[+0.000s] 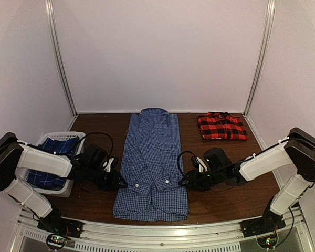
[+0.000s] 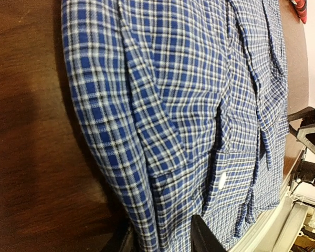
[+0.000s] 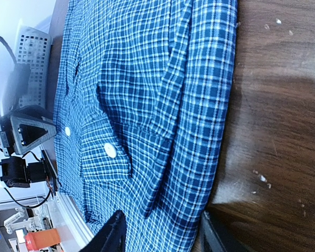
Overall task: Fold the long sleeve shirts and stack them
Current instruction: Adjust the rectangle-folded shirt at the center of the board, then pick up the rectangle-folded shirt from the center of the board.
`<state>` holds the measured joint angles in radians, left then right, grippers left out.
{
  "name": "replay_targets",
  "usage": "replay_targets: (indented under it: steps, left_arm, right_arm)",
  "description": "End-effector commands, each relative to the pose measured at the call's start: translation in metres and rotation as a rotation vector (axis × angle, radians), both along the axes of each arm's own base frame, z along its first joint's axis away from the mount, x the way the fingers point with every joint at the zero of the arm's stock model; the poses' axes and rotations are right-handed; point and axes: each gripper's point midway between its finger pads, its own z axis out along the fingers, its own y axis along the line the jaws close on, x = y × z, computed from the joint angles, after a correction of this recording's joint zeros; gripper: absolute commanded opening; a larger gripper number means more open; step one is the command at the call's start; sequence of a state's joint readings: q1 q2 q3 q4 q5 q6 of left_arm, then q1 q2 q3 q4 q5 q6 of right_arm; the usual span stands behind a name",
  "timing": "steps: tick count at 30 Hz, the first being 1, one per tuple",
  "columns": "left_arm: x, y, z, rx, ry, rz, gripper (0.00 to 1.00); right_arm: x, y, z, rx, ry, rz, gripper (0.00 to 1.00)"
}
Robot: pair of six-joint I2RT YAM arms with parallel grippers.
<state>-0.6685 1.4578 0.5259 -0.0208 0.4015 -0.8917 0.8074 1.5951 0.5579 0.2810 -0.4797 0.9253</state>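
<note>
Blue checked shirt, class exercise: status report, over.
Left gripper open at left edge of blue checked shirt; right gripper open at right edge. Shirt flat, sleeves folded in. Nothing lying on it; red-and-black plaid shirt folded, far right.

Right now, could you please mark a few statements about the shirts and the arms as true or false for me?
1. The blue checked shirt lies flat in the middle of the table. True.
2. The red-and-black shirt sits in the basket. False: it lies folded at the table's far right, and the basket holds a darker blue shirt.
3. The left fingers and right fingers flank the blue checked shirt. True.
4. The right fingers are shut. False: they are open, with the shirt's edge between them.
5. The sleeves are spread wide. False: they are folded in over the body.
</note>
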Motion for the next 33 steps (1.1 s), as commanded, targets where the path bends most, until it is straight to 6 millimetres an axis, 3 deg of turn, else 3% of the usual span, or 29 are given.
replay_targets:
  steps: [1,13,21,33]
  left_arm:
    - [-0.017,0.002,-0.016,0.027,0.064,-0.014,0.33]
    - [-0.029,-0.015,-0.015,0.031,0.073,-0.044,0.17]
    - [-0.035,-0.010,-0.017,0.040,0.095,-0.037,0.32]
    - [-0.049,0.000,-0.027,0.053,0.137,-0.034,0.27]
  right_arm:
    - [-0.011,-0.003,-0.016,-0.015,0.050,0.005,0.48]
    - [-0.014,-0.005,-0.023,-0.036,0.057,0.016,0.40]
    - [-0.019,-0.007,-0.026,-0.036,0.072,0.026,0.31]
    - [-0.025,-0.012,-0.030,-0.044,0.087,0.031,0.29]
